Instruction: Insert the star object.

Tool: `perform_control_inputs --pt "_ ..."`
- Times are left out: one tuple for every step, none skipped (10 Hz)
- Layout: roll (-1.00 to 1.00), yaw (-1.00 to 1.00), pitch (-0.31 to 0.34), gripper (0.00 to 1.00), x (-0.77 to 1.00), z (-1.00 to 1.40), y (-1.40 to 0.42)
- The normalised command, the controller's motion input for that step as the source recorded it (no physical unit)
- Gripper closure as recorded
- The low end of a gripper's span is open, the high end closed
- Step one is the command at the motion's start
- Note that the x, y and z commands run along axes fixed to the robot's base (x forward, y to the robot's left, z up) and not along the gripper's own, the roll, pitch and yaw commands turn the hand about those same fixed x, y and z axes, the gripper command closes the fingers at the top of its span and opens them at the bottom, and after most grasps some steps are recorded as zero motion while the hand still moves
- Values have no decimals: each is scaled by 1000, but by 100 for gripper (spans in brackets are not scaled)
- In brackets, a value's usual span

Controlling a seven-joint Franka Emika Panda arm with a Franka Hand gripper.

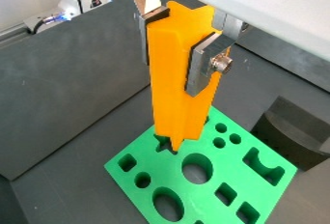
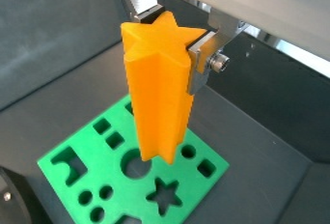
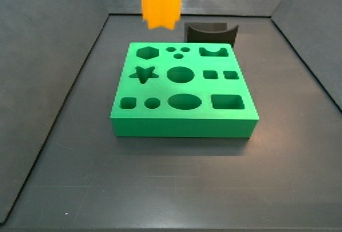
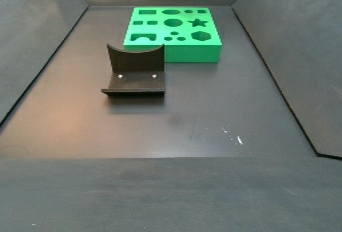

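The star object (image 1: pixel 177 73) is a bright orange ridged bar, held upright. My gripper (image 1: pixel 175 49) is shut on its upper part, one silver finger (image 1: pixel 202 66) on each side; both wrist views show this (image 2: pixel 171 37). The bar hangs above the green block (image 1: pixel 238 184) with shaped holes. In a wrist view the star-shaped hole (image 2: pixel 164 197) lies open, beside the bar's lower end (image 2: pixel 160 151). In a side view the bar (image 3: pixel 160 1) hangs above the block's far edge, clear of the star hole (image 3: pixel 144 74). The gripper itself is out of both side views.
A dark grey curved block (image 4: pixel 134 71) stands on the floor apart from the green block (image 4: pixel 174 31); it also shows behind the block in a side view (image 3: pixel 210 33). Dark walls (image 3: pixel 67 86) enclose the floor.
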Motion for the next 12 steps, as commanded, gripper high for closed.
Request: perform_control_inputs --pt "-90 57 0 100 -486 -974 9" --pt "-136 63 -19 100 -463 -877 46" --pt "-160 69 -40 100 -443 -817 40" --pt "-169 43 -114 100 -397 -731 83" --pt "-177 0 -36 100 -54 -443 163" --pt "-137 -89 0 100 0 -277 197" --pt "-109 -129 0 100 89 -266 211" --pt "-60 -191 29 100 166 -271 249" --pt "-39 -303 47 100 180 -266 231" --pt "-73 -423 33 100 134 -231 217" --pt "-79 -514 23 100 69 -180 234" --pt "-80 -594 4 100 0 -166 171"
